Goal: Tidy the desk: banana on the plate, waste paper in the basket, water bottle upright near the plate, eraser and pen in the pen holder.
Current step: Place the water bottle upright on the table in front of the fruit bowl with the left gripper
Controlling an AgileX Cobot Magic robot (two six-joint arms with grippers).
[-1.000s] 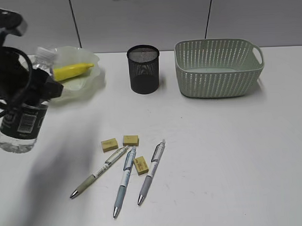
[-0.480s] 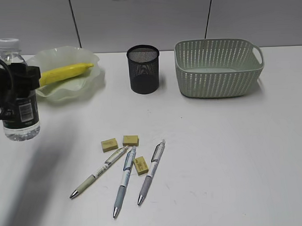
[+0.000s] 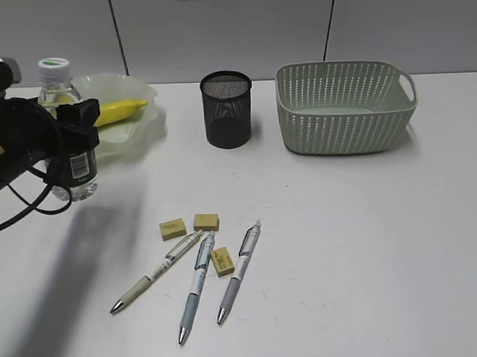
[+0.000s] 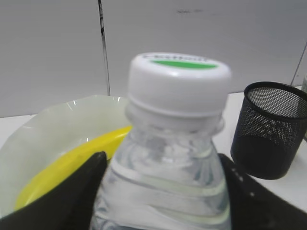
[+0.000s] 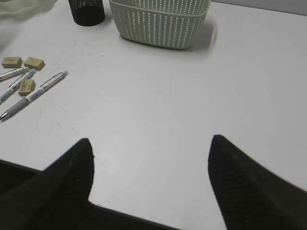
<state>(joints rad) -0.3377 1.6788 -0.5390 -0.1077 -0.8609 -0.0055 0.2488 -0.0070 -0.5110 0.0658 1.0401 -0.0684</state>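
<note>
We see a clear glossy plastic water bottle with smooth white cap between matt black fingers, translucent glossy plate, black metal mesh pen holder, perforated matt plastic basket, smooth white table.

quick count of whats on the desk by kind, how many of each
pens: 3
erasers: 3
water bottle: 1, upright in the left hand
banana: 1
plate: 1
pen holder: 1
basket: 1
total: 11
</note>
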